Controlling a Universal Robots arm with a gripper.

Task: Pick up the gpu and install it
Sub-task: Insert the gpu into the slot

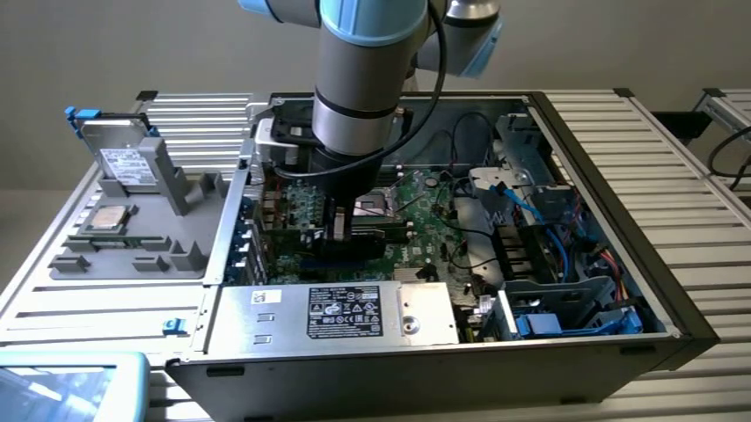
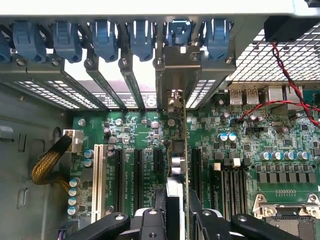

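Note:
The gpu (image 2: 183, 150) shows edge-on in the wrist view, standing upright over the green motherboard (image 2: 130, 130) in line with the expansion slots (image 2: 122, 175). Its silver end bracket (image 2: 181, 67) sits at the rear slot openings under the blue clips (image 2: 100, 35). My gripper (image 2: 177, 222) is shut on the card, one dark finger on each side. In the exterior view the gripper (image 1: 334, 230) reaches down inside the open computer case (image 1: 610, 176), with the gpu's green face (image 1: 295, 209) beside it. Whether the card's edge sits in a slot I cannot tell.
A silver power supply (image 1: 340, 312) lies at the case's near side. Blue cables (image 1: 528, 207) and drive bays fill the exterior view's right. A grey holder (image 1: 141, 237) outside the case carries a drive box (image 1: 129, 163). Red and black wires (image 2: 290, 75) run near the rear ports.

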